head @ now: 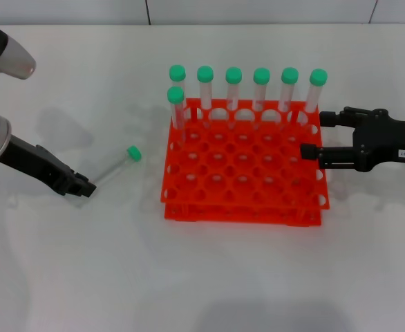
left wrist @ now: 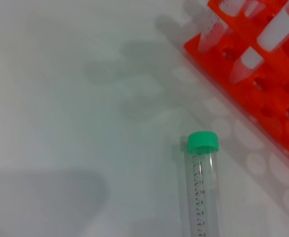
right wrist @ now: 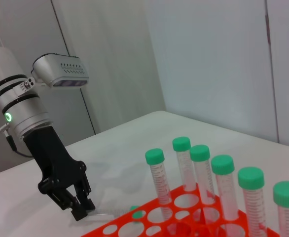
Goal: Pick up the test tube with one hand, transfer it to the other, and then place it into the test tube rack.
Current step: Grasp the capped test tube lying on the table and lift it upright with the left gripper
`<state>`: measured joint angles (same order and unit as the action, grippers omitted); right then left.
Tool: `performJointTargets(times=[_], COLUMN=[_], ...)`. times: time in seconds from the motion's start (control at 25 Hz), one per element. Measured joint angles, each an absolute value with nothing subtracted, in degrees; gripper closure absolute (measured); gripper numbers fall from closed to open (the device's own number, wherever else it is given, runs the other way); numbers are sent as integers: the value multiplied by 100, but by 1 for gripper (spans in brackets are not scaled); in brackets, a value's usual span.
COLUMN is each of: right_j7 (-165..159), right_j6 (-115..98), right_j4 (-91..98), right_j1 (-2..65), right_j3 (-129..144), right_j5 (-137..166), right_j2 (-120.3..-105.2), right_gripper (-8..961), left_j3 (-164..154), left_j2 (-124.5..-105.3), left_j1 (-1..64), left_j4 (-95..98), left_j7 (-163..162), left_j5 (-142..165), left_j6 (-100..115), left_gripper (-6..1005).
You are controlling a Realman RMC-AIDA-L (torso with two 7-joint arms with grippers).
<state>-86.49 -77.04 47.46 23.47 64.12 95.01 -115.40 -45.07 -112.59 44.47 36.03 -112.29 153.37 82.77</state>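
The test tube lies flat on the white table, left of the rack, its green cap pointing to the rack. It also shows in the left wrist view. My left gripper, on the wrist with the green ring light, is low at the tube's bottom end; it also shows in the right wrist view. My right gripper, the one with the white label, is open and empty at the right edge of the orange-red test tube rack.
Several green-capped tubes stand in the rack's back row, and one more in the second row at the left. The rack's other holes are empty. The rack also shows in the left wrist view.
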Motion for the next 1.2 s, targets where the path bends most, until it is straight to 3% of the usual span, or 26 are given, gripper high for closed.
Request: performJointTargets(times=[1.2], right_j7=[-8640], right_j6=[-7735], right_j4=[4746], right_j1=[2331], right_j3=[6394], right_j5=[9422], right_j2=[-11540], right_gripper=[138], left_j3=[-4443], left_j2=[-11235], left_j1=[4268], left_j4=[3776], left_j7=[-11218], left_j5=[15038], left_j6=[8147], left_gripper=[804])
